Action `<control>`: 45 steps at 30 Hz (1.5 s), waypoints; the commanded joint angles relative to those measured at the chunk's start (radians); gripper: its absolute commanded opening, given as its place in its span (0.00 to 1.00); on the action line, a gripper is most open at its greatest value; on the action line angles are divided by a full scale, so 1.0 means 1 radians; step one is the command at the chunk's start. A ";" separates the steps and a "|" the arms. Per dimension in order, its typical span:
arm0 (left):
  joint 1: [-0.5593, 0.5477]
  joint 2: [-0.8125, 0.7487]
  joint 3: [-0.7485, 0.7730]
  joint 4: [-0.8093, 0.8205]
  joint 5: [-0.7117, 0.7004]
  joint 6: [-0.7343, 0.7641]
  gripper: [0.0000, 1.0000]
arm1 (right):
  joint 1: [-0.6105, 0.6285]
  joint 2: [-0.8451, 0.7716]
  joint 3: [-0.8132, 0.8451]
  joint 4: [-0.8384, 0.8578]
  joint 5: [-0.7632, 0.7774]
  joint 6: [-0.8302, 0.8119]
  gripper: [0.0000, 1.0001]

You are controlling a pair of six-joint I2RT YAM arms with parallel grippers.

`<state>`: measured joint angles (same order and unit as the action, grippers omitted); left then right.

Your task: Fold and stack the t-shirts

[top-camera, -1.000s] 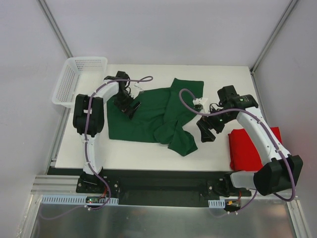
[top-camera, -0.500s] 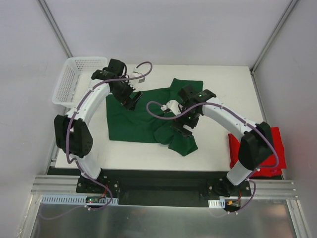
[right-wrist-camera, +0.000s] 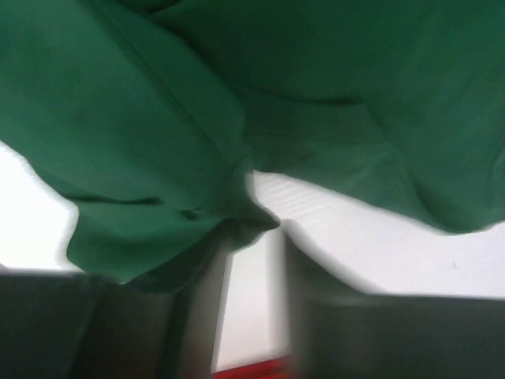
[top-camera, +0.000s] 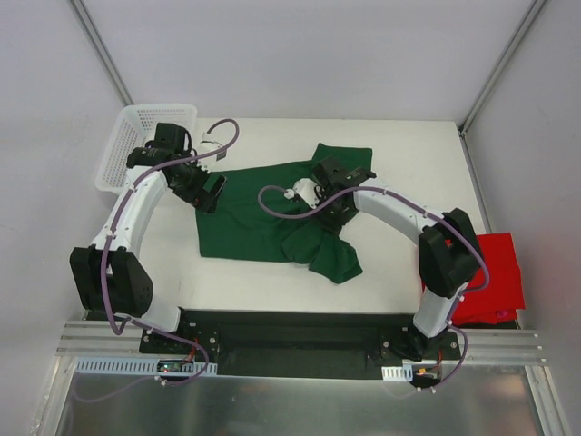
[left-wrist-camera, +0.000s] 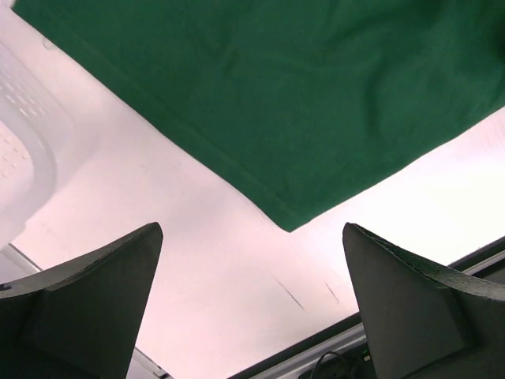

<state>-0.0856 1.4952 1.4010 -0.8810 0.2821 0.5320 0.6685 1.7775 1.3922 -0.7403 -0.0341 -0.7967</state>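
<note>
Fingers of the left gripper (left-wrist-camera: 248, 237) stand wide apart with nothing between them. In the left wrist view they fill the two lower corners of the frame, with bare white tabletop (left-wrist-camera: 197, 260) in the gap. A hemmed corner of the green t-shirt (left-wrist-camera: 316, 103) points down toward that gap but does not reach it.

Fingers of the right gripper (right-wrist-camera: 252, 316) show only as dark smears along the bottom of the badly blurred right wrist view. A bunched fold of the green t-shirt (right-wrist-camera: 158, 118) hangs just above the space between them. They look partly closed, but I cannot tell whether they are clamped on the cloth.

In the top view, the red t-shirt (top-camera: 499, 272) lies at the lower right of the tabletop (top-camera: 390, 254), close to the near edge, and the right arm partly covers it. It is well apart from the green one.

The green t-shirt (top-camera: 254, 218) is spread across the middle of the tabletop. Its left part lies fairly flat, and its right part is rumpled into overlapping folds. The right gripper (top-camera: 338, 211) sits on that rumpled part. The left gripper (top-camera: 207, 189) is at the upper left corner of the cloth.

Farthest back, in the upper left, the white mesh basket (top-camera: 118, 154) stands at the tabletop's corner, beside the left arm.
</note>
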 commanded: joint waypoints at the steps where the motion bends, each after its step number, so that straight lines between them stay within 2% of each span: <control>1: 0.015 -0.032 -0.049 -0.003 0.026 0.013 0.99 | 0.006 0.034 0.062 -0.045 -0.041 -0.019 0.13; 2: 0.015 -0.030 -0.054 0.007 0.029 0.011 0.99 | 0.006 0.031 0.068 -0.092 -0.071 -0.033 0.04; 3: 0.015 -0.027 -0.062 0.011 0.032 0.013 0.99 | 0.006 0.028 0.074 -0.120 -0.085 -0.061 0.01; 7: 0.015 0.000 -0.059 0.022 0.052 0.005 0.99 | -0.004 0.004 0.160 -0.335 -0.147 -0.163 0.01; 8: 0.015 0.008 -0.054 0.024 0.055 0.002 0.99 | -0.009 -0.015 0.175 -0.443 -0.171 -0.185 0.01; 11: 0.015 0.030 -0.045 0.028 0.069 -0.006 0.99 | -0.033 -0.058 0.209 -0.629 -0.196 -0.248 0.01; 16: 0.014 0.059 -0.030 0.033 0.088 -0.010 0.99 | -0.078 -0.243 0.110 -0.725 -0.199 -0.297 0.01; 21: 0.014 0.082 -0.002 0.034 0.092 -0.018 0.99 | -0.105 -0.265 0.041 -0.921 -0.242 -0.331 0.01; 25: 0.014 0.089 0.012 0.031 0.103 -0.024 0.99 | -0.109 -0.314 -0.065 -0.918 -0.130 -0.351 0.01; 27: 0.012 0.089 0.016 0.033 0.107 -0.030 0.99 | -0.135 -0.322 -0.055 -0.918 -0.106 -0.351 0.01; 35: 0.006 0.074 0.013 0.033 0.089 -0.033 0.99 | -0.191 -0.354 0.190 -0.918 0.155 -0.383 0.01; 40: 0.004 0.063 0.000 0.033 0.080 -0.027 0.99 | -0.217 -0.360 0.264 -0.918 0.175 -0.409 0.02; 41: 0.004 0.063 0.001 0.031 0.083 -0.029 0.99 | -0.222 -0.359 0.266 -0.918 0.175 -0.401 0.15; 43: 0.004 0.065 0.000 0.031 0.088 -0.032 0.99 | -0.222 -0.348 0.251 -0.913 0.200 -0.403 0.60; 45: 0.003 0.071 0.004 0.031 0.094 -0.033 0.99 | -0.236 -0.339 0.252 -0.878 0.223 -0.389 0.73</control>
<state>-0.0731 1.5837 1.3895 -0.8436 0.3508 0.5087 0.4526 1.4368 1.6279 -1.3163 0.1200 -1.1790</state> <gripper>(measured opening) 0.993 0.607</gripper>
